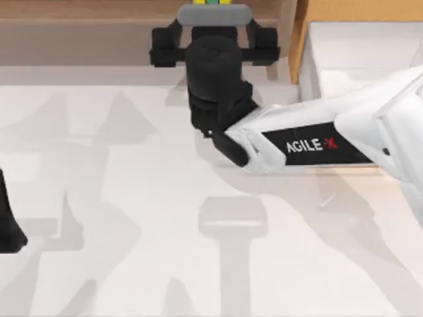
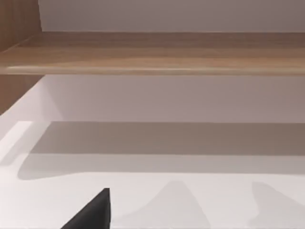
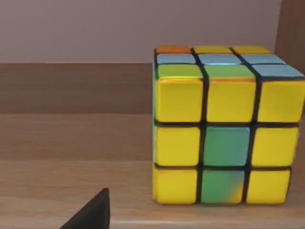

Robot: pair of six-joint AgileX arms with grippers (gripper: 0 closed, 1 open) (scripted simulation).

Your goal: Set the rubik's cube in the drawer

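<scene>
1. The right gripper (image 1: 213,10) is seen from above at the far middle edge of the desk, reaching onto the long brown wooden shelf (image 1: 86,26). Whether its jaws are open or closed cannot be told; one dark finger (image 3: 93,212) is seen low in the right wrist view, apart from the cube.
2. The rubik's cube (image 3: 223,129) rests on the shelf just ahead of the right gripper. In the right wrist view, its near face is mostly yellow squares with two green ones, set in a dark grid. From above, a sliver of its green and yellow (image 1: 219,2) is seen beyond the gripper's grey front.
3. The right arm (image 1: 317,145), white with a black band, stretches in from the right side of the desk.
4. The drawer (image 1: 370,46) stands open at the far right, with its orange-tan edge and white interior seen. The cube is outside it, to its left.
5. The left gripper (image 1: 6,224) is parked at the left edge of the desk (image 1: 132,198), well apart from the cube. One dark finger (image 2: 93,212) is seen in the left wrist view, facing the shelf; its jaws' state cannot be told.
</scene>
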